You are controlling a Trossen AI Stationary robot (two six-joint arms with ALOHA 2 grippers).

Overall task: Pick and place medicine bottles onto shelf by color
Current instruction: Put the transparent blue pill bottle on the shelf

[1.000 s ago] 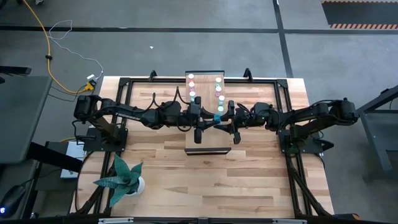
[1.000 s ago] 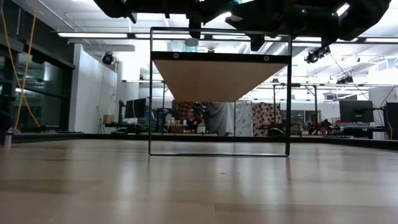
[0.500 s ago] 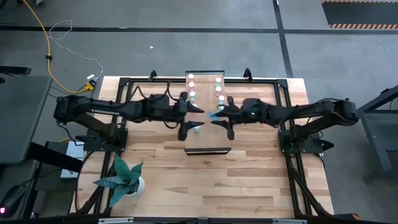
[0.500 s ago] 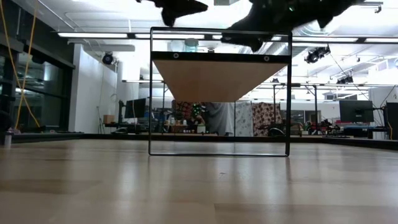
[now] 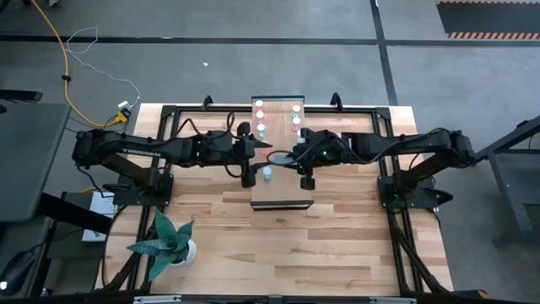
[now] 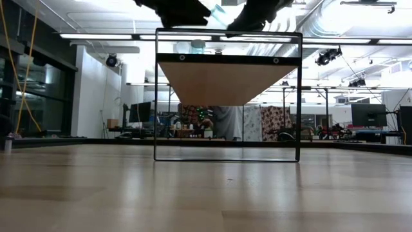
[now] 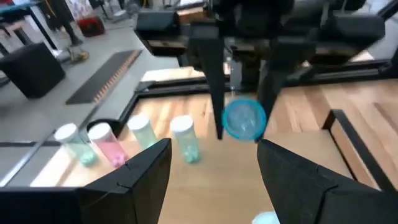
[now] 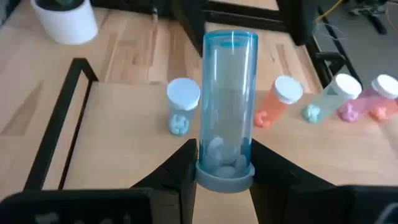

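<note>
Item: shelf (image 5: 283, 196), a narrow pale-wood board raised on a dark frame, standing at the middle of the bench (image 5: 337, 245) toward its far edge.

Item: medicine bottles, white-capped, standing on the shelf in two short rows at its far end. The row along the shelf's left edge (image 5: 260, 116) showed pink and greenish vials; the row along its right edge (image 5: 296, 118) showed pale green ones and a pink one (exact count not clear from above). One blue bottle (image 5: 267, 173) stood at the near end of the left row.

Item: right gripper (image 8: 224, 163), held over the shelf's right half, near the far rows. Its fingers were pinched on the capped end of a clear blue bottle (image 8: 229, 106), which pointed away from the wrist with small pills showing inside. Beyond it, the right wrist view showed the standing blue bottle and an orange vial (image 8: 277, 102) on the board.

Item: left gripper (image 7: 214, 165), held over the shelf's left edge, level with the right gripper and facing it. Its fingers were spread apart with nothing between them; the held blue bottle (image 7: 244, 118) showed just ahead of it in the other arm's grip.

Item: potted plant (image 5: 165, 241), white pot, near the bench's front-left corner.
</note>
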